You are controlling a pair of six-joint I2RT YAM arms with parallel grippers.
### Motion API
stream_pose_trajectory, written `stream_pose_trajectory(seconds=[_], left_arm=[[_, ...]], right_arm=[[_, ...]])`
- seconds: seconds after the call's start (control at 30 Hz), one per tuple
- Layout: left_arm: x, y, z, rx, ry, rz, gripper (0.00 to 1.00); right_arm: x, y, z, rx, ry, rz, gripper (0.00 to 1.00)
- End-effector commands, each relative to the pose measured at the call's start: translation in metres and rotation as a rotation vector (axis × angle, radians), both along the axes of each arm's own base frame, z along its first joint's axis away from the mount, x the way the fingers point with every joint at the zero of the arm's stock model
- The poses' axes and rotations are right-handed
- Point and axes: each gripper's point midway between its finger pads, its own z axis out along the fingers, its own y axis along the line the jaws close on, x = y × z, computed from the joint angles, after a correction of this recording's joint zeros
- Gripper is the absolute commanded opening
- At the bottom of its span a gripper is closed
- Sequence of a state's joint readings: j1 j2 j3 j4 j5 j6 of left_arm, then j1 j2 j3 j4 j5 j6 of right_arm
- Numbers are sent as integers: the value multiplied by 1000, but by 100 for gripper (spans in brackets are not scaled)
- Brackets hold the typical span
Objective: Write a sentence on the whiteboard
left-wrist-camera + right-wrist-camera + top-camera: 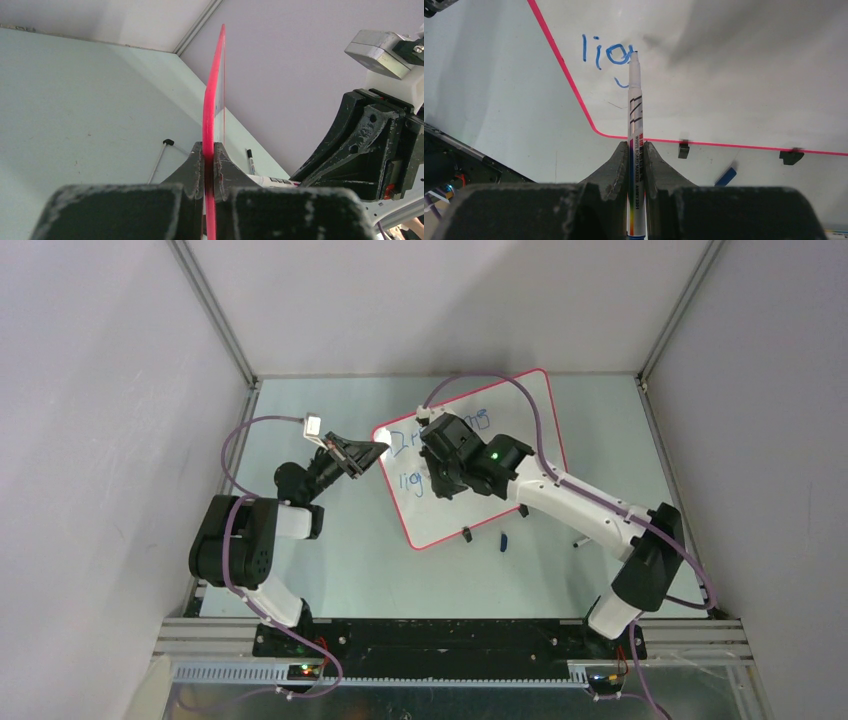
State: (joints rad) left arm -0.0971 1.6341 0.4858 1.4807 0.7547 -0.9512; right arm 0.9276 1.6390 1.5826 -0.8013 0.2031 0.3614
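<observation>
The whiteboard lies tilted in the middle of the table, white with a red-pink rim. My left gripper is shut on its left edge, and the rim runs between the jaws. My right gripper is shut on a white marker over the board. The marker's tip hovers just above the board at the end of the blue letters "lig". This second line of the sentence sits under a first line that the right arm partly hides.
Two black clip feet stick out at the board's near edge. A blue cap lies on the table just in front of them. A thin rod with a black tip lies nearby. Grey walls enclose the table.
</observation>
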Motion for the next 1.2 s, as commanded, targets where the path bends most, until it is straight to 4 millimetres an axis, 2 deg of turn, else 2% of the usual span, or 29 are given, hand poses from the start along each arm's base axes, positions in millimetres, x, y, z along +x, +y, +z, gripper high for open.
stream_pose_trajectory(seconds=[0.0,0.83,1.17], left_arm=[[-10,-4,11,41,-116,-21,0],[-11,-5,11,42,-117,-24,0],[-11,-5,12,42,-117,-23,0]], right_arm=[[11,1,14,2,-44,-14,0],[25,1,16,0,-46,-26,0],[32,1,9,-8,-36,-34,0]])
